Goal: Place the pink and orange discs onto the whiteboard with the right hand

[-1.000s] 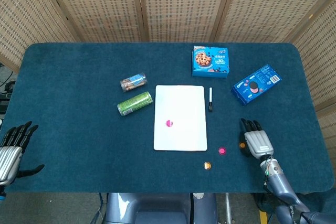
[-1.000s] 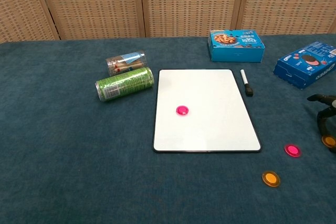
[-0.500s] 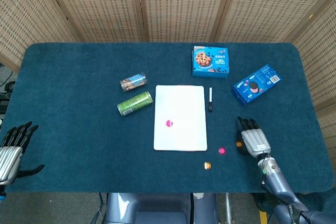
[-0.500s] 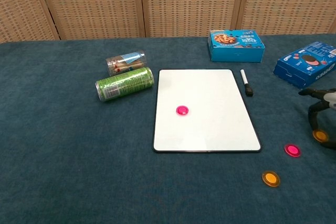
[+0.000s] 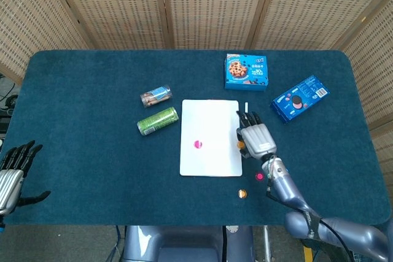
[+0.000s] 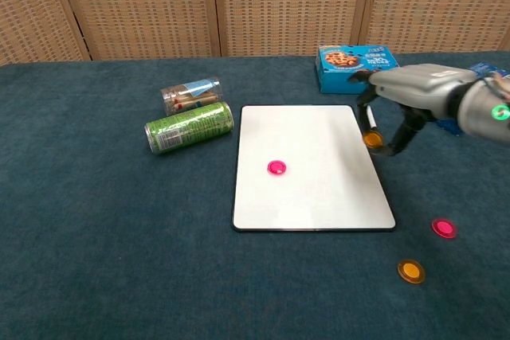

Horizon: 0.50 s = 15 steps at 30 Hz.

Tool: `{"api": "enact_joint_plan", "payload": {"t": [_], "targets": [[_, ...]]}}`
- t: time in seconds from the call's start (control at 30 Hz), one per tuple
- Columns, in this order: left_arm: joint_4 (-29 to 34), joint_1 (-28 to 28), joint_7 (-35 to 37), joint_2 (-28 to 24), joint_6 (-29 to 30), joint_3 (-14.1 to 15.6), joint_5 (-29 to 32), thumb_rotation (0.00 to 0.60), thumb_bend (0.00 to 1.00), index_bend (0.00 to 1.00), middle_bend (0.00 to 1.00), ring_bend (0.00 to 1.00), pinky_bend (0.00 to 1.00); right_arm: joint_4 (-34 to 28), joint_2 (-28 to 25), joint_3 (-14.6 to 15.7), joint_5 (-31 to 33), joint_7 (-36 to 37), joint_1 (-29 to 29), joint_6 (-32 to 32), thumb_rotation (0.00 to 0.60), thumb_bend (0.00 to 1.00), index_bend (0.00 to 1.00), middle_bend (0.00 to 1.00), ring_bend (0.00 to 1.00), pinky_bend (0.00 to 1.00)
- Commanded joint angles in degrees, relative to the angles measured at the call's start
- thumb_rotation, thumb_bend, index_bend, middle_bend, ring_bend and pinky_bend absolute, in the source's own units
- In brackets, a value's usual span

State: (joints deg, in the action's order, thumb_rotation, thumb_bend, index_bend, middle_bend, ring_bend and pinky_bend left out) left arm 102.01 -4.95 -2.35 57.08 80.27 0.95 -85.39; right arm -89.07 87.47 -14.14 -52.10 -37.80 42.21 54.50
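The whiteboard (image 5: 212, 121) (image 6: 319, 189) lies mid-table with one pink disc (image 5: 198, 144) (image 6: 276, 167) on it. My right hand (image 5: 256, 139) (image 6: 406, 97) hovers over the board's right edge and pinches an orange disc (image 5: 241, 145) (image 6: 372, 139) between thumb and finger. Another pink disc (image 5: 259, 176) (image 6: 444, 228) and another orange disc (image 5: 242, 194) (image 6: 410, 271) lie on the cloth, right of and below the board's near right corner. My left hand (image 5: 12, 170) hovers at the far left edge with its fingers apart, holding nothing.
A green can (image 5: 157, 121) (image 6: 190, 126) and a clear tube (image 5: 155, 96) (image 6: 190, 95) lie left of the board. A black marker (image 5: 246, 108) sits by its right edge, partly behind my hand. Two blue cookie boxes (image 5: 245, 71) (image 5: 299, 98) stand at the back right.
My right hand lifted the orange disc from the cloth at the right and carried it left and away, to the whiteboard's right edge. The left hand stayed put.
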Motion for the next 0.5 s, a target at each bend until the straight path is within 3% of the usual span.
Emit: {"api": "enact_joint_plan", "payload": {"t": [0.03,0.2,0.37,0.5], "targets": [[-0.11,-0.06,0.63,-0.26,-0.17,-0.09,0.24,0.600,0.00,0.00,0.00,0.00,0.00,3.58,6.56,-2.17,7.22,-5.61,5.44,0.72,0.600,0.34,0.52,0.00,0.00,0.00],[-0.22,-0.27,1.52,-0.64,-0.67,-0.09,0.40,0.600,0.00,0.00,0.00,0.00,0.00,7.11,9.81,-1.49,11.35,-7.72,7.61,1.30,0.600,0.34,0.51,0.00,0.00,0.00],[-0.36,-0.36,2.23,-0.91,-0.86,-0.12,0.45,0.600,0.00,0.00,0.00,0.00,0.00,7.78,10.42,-1.47,13.43,-8.49,8.53,2.57,0.600,0.31,0.21,0.00,0.00,0.00],[-0.35,-0.49,2.60,-1.13,-1.08,-0.23,0.69,0.600,0.00,0.00,0.00,0.00,0.00,4.45,8.33,-0.89,11.97,-7.76,7.96,4.38,0.600,0.31,0.20,0.00,0.00,0.00]]}}
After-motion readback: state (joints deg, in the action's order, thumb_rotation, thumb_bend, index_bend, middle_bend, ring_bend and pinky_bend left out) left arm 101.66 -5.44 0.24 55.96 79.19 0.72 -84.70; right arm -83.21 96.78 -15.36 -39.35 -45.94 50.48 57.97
